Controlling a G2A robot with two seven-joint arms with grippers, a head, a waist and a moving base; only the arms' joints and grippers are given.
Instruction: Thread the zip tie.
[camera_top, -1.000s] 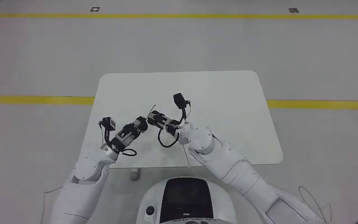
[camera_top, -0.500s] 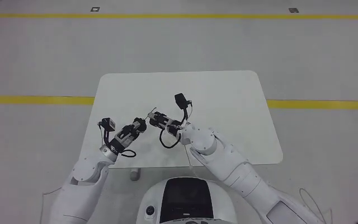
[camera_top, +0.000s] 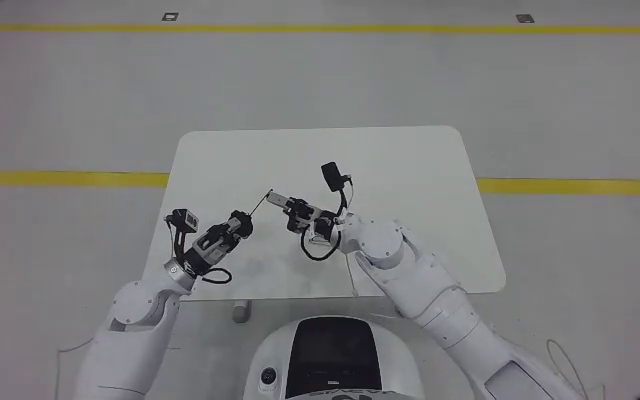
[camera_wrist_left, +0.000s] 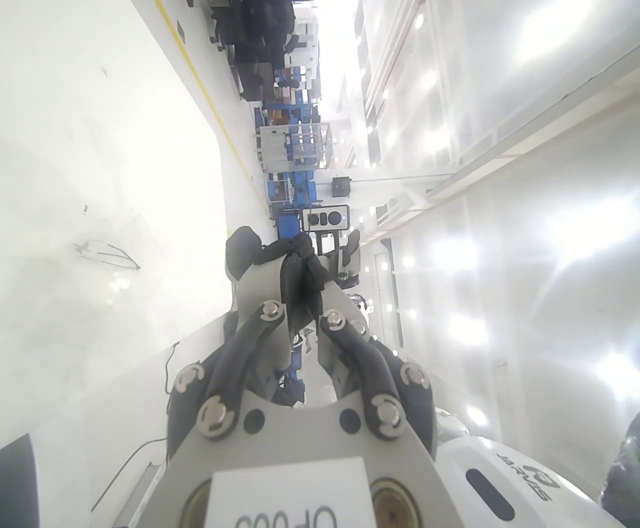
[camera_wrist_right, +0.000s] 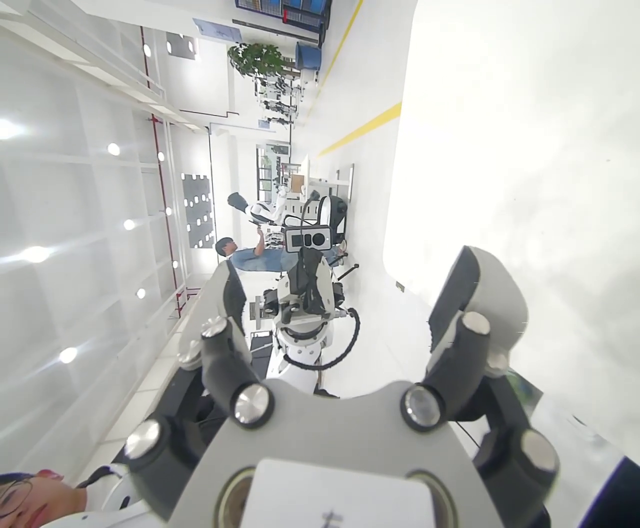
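Note:
A thin black zip tie slants up from my left gripper toward my right gripper, above the white table near its front left. The left gripper is shut, its black pads pinched on the tie's end. Faint thin lines lie on the tabletop beside it; I cannot tell whether they are the tie's shadow. The right gripper stands wide open with nothing between its fingers, facing the left gripper across a short gap.
The table's front edge runs just below both forearms. Its back and right parts are bare white surface. A black cable loops at the right wrist. Yellow lines cross the floor around the table.
The two grippers, almost touching a second ago, have drawn apart. The left one slid left and toward the front, the right one slid right. The tie now spans the gap.

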